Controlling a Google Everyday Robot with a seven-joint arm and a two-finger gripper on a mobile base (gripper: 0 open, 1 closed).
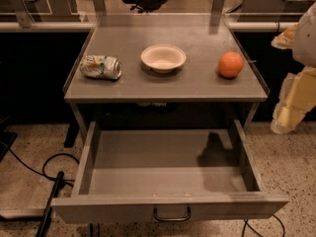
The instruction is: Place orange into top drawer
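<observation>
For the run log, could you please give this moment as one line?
orange on tabletop, right | bowl centre | can left | drawer open, empty | pincer beyond table's right edge, apart from orange

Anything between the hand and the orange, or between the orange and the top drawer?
Nothing visible. The hand hangs past the table's right edge, the orange just left of it near that edge. The top drawer below is pulled open; bowl and can lie farther left.
</observation>
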